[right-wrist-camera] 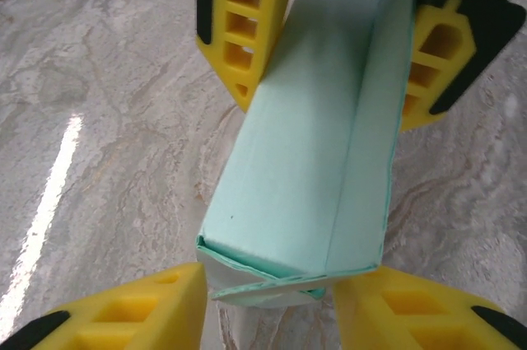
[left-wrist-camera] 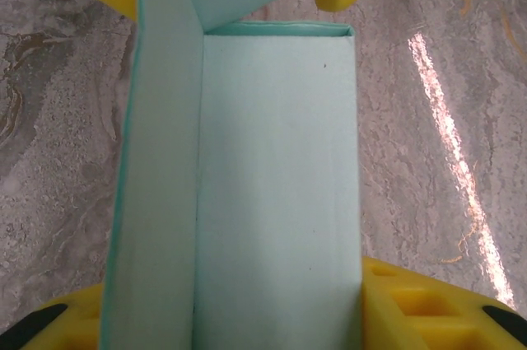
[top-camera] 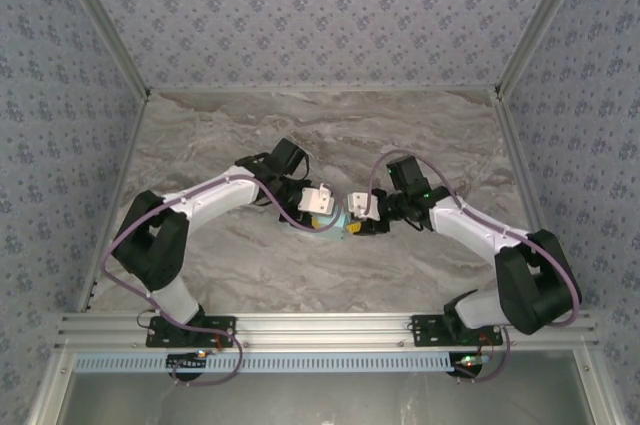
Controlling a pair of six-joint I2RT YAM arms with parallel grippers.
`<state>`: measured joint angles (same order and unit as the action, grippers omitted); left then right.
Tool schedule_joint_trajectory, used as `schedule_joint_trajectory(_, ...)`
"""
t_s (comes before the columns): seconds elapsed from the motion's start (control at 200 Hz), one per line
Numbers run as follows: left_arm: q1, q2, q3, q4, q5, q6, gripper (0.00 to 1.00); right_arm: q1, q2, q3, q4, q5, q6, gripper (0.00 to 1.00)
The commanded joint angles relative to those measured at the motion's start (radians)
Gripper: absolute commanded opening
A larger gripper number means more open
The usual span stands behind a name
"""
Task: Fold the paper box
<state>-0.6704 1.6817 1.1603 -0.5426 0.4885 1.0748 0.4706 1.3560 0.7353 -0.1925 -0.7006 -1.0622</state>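
Clearly, at the left wrist the left gripper [left-wrist-camera: 235,309] has its yellow fingers [left-wrist-camera: 428,309] set against both long sides of the paper box [left-wrist-camera: 276,185], a narrow hold that probably steadies it while its end is worked. At the right wrist, the right gripper [right-wrist-camera: 272,284] straddles the near end, where a small end flap [right-wrist-camera: 255,295] sticks out unclosed. Whether these jaws pinch the card or only bracket it, I cannot tell. From above, the two grippers meet over the middle of the marble table [top-camera: 400,135], the box between them.
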Motion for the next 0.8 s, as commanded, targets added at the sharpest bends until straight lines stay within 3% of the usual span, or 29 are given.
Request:
schedule_joint_trajectory(0.0, 0.002, 0.028, -0.036, 0.056, -0.037, -0.043, 0.43, 0.017, -0.052, -0.073, 0.1, 0.021, 0.081, 0.48)
schedule_joint_trajectory(0.295, 0.012, 0.033, -0.003, 0.066, -0.033, -0.16, 0.47, 0.055, -0.056, -0.099, 0.219, 0.059, 0.253, 0.5)
schedule_joint_trajectory(0.335, 0.012, 0.031, -0.004, 0.081, -0.035, -0.185, 0.49, 0.056, -0.052, -0.1, 0.227, 0.058, 0.284, 0.59)
schedule_joint_trajectory(0.345, 0.011, 0.031, -0.005, 0.085, -0.035, -0.191, 0.5, 0.057, -0.052, -0.101, 0.226, 0.057, 0.287, 0.64)
schedule_joint_trajectory(0.365, 0.012, 0.028, -0.008, 0.092, -0.032, -0.2, 0.5, 0.057, -0.052, -0.101, 0.22, 0.056, 0.287, 0.86)
schedule_joint_trajectory(0.4, 0.012, 0.024, -0.014, 0.101, -0.028, -0.208, 0.5, 0.059, -0.051, -0.1, 0.21, 0.057, 0.288, 0.95)
schedule_joint_trajectory(0.605, 0.009, 0.028, -0.026, 0.119, -0.012, -0.219, 0.5, 0.055, -0.023, -0.078, 0.176, 0.035, 0.267, 0.92)
schedule_joint_trajectory(0.795, 0.009, 0.013, -0.049, 0.154, 0.013, -0.223, 0.51, 0.052, 0.052, -0.05, 0.198, 0.073, 0.259, 0.76)
